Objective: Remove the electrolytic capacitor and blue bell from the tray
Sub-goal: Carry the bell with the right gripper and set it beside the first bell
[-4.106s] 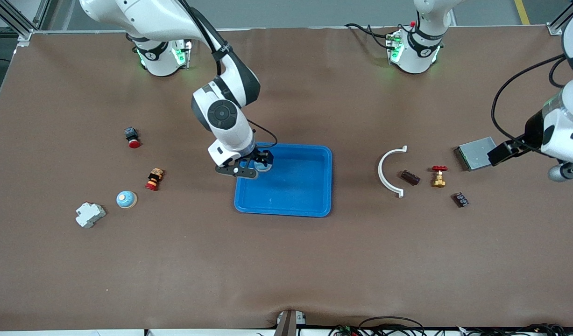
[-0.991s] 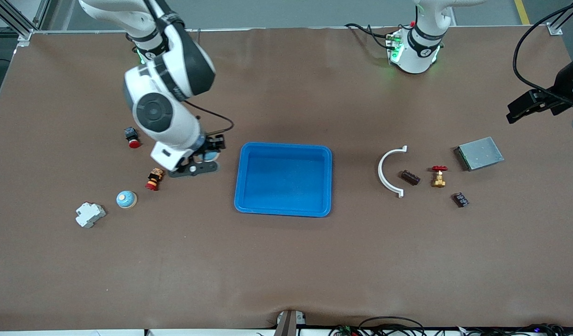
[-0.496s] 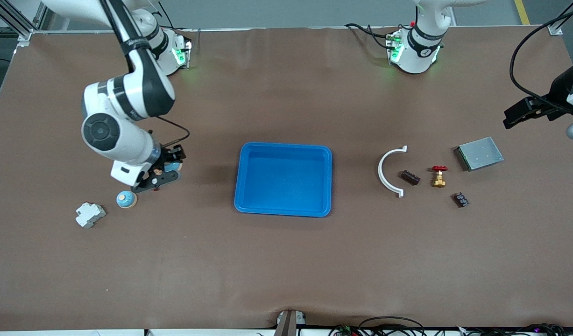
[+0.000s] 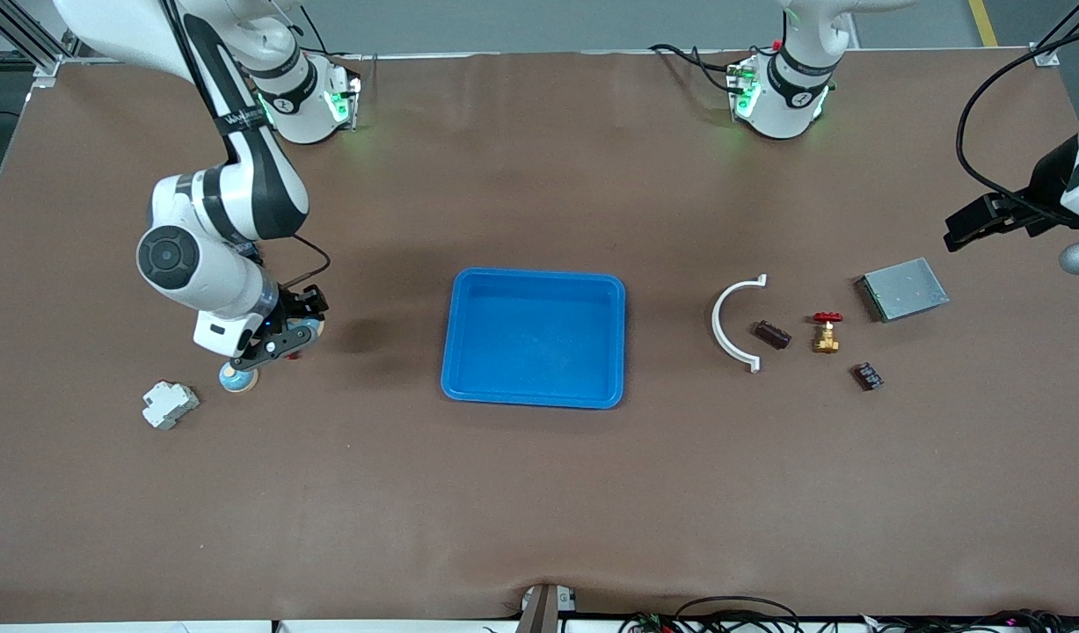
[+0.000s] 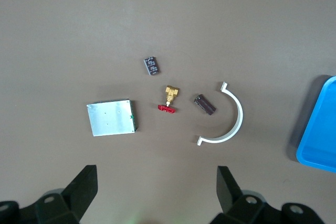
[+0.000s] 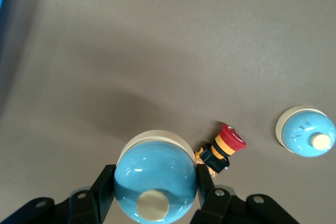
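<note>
R gripper (image 6: 152,192) clamped on blue bell (image 6: 155,174), up over red pushbutton (image 6: 223,148) at R arm's end of table. Second blue bell (image 4: 237,378) on table, white breaker (image 4: 169,403) beside it. Blue tray (image 4: 534,397) mid-table. Dark capacitor (image 5: 205,104) between white curved clip (image 5: 231,124) and brass valve (image 5: 169,98). L gripper (image 5: 155,195) wide, nothing held, waits above metal plate (image 5: 111,118).

No text you could read, only faint lettering on the right arm's black band (image 4: 240,119), too small to make out
</note>
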You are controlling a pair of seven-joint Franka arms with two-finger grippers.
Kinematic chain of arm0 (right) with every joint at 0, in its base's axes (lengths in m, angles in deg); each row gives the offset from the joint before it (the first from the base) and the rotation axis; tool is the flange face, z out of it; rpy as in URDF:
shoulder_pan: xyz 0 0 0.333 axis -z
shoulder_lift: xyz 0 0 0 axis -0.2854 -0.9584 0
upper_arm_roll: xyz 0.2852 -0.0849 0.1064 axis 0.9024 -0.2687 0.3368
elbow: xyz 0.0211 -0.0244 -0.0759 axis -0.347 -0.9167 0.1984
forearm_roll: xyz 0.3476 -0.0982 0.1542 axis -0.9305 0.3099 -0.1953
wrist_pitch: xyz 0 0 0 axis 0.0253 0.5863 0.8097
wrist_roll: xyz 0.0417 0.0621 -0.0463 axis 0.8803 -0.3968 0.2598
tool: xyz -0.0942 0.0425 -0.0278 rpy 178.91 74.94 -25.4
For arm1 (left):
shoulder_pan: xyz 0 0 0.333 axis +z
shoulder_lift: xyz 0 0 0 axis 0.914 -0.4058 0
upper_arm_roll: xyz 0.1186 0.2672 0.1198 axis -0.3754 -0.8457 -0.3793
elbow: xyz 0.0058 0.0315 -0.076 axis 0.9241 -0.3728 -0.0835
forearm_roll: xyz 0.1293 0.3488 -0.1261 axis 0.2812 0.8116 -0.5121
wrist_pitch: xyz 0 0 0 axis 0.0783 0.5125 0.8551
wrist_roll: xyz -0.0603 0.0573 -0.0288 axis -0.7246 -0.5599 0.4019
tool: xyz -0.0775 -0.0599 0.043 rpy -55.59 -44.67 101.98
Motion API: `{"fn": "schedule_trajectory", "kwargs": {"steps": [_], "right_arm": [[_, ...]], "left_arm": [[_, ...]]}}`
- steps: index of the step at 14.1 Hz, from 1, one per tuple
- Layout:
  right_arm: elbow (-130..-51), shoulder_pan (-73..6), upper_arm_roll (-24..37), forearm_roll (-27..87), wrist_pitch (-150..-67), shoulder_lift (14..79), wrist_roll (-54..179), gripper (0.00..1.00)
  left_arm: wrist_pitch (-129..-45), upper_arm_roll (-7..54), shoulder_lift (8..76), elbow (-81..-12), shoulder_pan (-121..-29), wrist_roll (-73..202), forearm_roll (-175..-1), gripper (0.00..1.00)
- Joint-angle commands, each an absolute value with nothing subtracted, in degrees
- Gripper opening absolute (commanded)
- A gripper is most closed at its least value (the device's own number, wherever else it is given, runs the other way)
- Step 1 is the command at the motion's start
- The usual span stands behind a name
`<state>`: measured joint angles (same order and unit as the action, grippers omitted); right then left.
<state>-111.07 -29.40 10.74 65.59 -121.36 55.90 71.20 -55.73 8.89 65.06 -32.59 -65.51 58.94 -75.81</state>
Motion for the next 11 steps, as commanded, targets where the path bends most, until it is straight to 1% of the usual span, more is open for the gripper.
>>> {"fn": "schedule_trajectory", "kwargs": {"steps": [1,3,5,11], "right_arm": [[-115.9,-28.0,11.5,66.3,-127.0,57.4,73.2,0.11],[-116.8,-27.7,11.5,66.2,-129.4,56.7,73.4,0.11],[-115.9,-27.6,11.5,65.6,-129.6,55.1,73.4,0.11],[-108.3,-27.7,11.6,65.1,-129.4,47.4,72.5,0.11]], "left_arm": [[-56.0,8.8,65.7,-32.4,-65.6,60.2,-76.6,1.00],[-55.8,8.7,65.8,-32.4,-65.6,60.2,-76.7,1.00],[-55.8,8.7,65.7,-32.1,-65.6,60.2,-76.5,1.00],[-55.8,8.7,65.8,-32.2,-65.6,61.2,-76.1,1.00]]}}
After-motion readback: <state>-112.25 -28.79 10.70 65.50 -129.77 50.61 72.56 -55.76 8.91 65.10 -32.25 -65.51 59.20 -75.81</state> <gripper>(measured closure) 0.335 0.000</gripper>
